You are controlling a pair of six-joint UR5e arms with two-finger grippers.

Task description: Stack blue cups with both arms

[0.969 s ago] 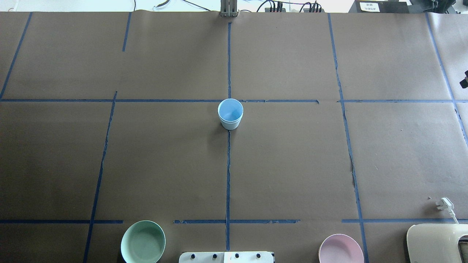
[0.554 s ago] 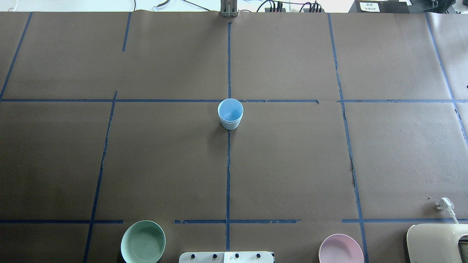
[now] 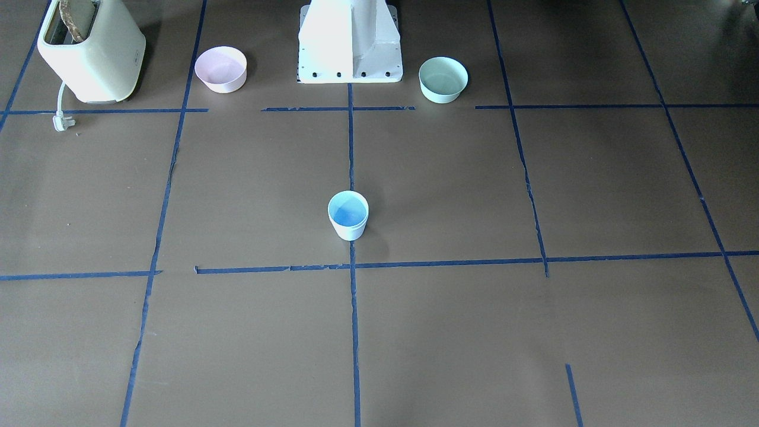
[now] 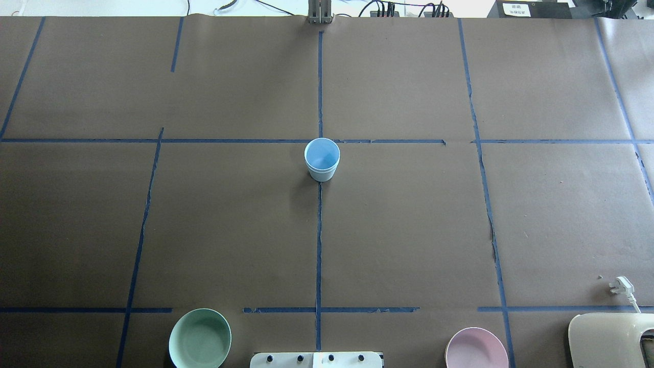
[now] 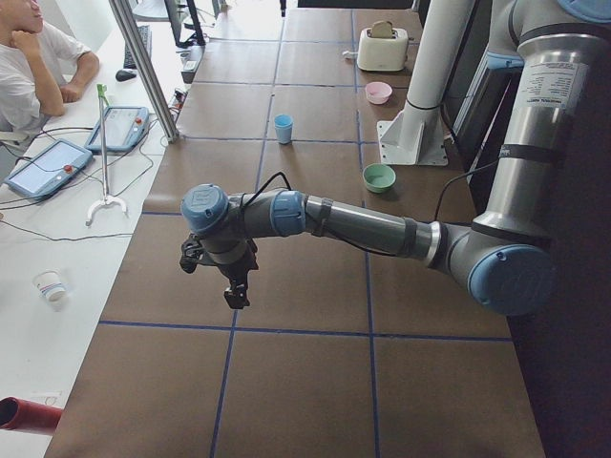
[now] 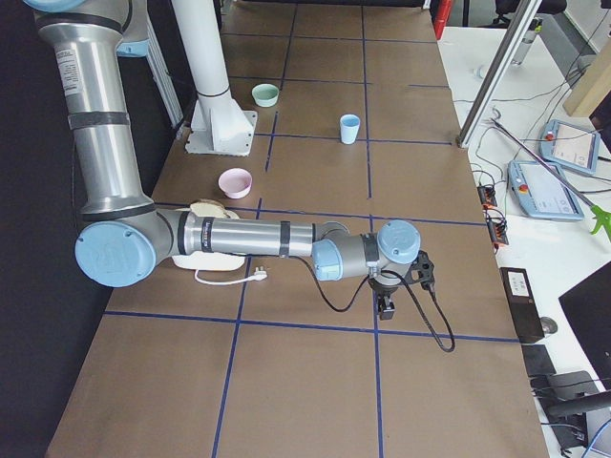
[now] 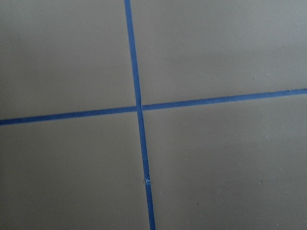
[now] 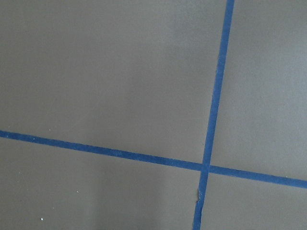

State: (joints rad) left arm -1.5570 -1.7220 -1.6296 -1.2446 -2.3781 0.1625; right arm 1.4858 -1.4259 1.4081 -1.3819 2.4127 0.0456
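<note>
The left arm (image 5: 363,224), across the middle of the left-side view, is grey-silver tubing with light-blue round joint caps (image 5: 204,205). It has a white printed label (image 5: 558,84) at upper right, a thin black cable (image 5: 265,183) and a black left gripper (image 5: 234,296). The right arm (image 6: 239,239) looks alike. The white pedestal (image 3: 350,35), top centre of the front view, has dark bolts (image 3: 338,75).

Overhead, front views opposed; share blue cup (image 4: 322,159).

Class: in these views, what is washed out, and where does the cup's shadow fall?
Front-facing view: the white pedestal is blown out. Overhead view: the cup casts a faint, soft shadow toward the lower left. Left wrist view: even light, tape sharp.
</note>
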